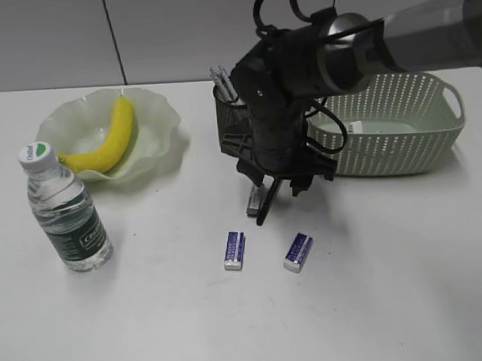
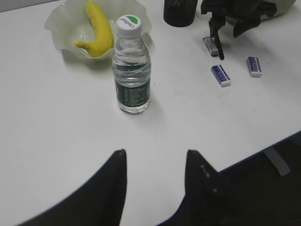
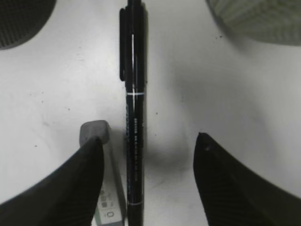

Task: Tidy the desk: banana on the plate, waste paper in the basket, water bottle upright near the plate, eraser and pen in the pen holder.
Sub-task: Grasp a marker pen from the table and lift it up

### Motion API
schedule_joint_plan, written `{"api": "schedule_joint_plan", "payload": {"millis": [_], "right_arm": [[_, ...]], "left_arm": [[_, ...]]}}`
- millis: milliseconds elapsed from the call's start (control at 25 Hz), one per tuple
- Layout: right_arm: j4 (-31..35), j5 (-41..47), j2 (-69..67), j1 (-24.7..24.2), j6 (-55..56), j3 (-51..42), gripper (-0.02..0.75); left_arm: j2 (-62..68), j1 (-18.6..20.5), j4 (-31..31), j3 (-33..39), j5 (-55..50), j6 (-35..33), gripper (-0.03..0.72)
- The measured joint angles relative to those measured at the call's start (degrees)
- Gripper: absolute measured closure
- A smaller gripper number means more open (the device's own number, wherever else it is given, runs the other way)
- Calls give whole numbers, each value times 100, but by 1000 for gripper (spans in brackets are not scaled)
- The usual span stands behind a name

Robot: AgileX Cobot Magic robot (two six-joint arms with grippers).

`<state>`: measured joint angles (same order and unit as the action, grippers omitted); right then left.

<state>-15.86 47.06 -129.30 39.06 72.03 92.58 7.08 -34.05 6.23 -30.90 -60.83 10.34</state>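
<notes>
We see the white desk [image 1: 379,303] lit brightly and evenly from above, so shadows fall soft and short: a faint one beside the water bottle [image 1: 65,209], a darker patch under the right arm. The plate [image 1: 152,133] glows translucent, with mild glare on its ruffled rim. In the left wrist view the left gripper [image 2: 155,162] reads as a blurred black silhouette, while the far desk stays fairly sharp. The right wrist view is dimmer and soft; the pen [image 3: 134,108] carries a thin white highlight, and the right gripper [image 3: 148,150] fingers are out of focus.
</notes>
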Motion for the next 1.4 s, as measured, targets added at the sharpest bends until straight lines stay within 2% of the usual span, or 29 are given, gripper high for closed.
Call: {"api": "schedule_joint_plan", "payload": {"millis": [200,400,520,840,1040,1400], "right_arm": [[-100,-70,-194,0,94,94,267],[-217,-70,-294,0,107,256,339],[-356,-18,-320,0,221,307,354],[-423,233,-368,6,29,850,353],[-458,687,-373,6,25,935,350],[-575,624,-467,6,25,948,348]], "left_arm": [[0,0,0,0,0,0,380],[0,0,5,0,0,0,380],[0,0,5,0,0,0,380],[0,0,5,0,0,0,380],[0,0,5,0,0,-1,380],[0,0,5,0,0,-1,380]]}}
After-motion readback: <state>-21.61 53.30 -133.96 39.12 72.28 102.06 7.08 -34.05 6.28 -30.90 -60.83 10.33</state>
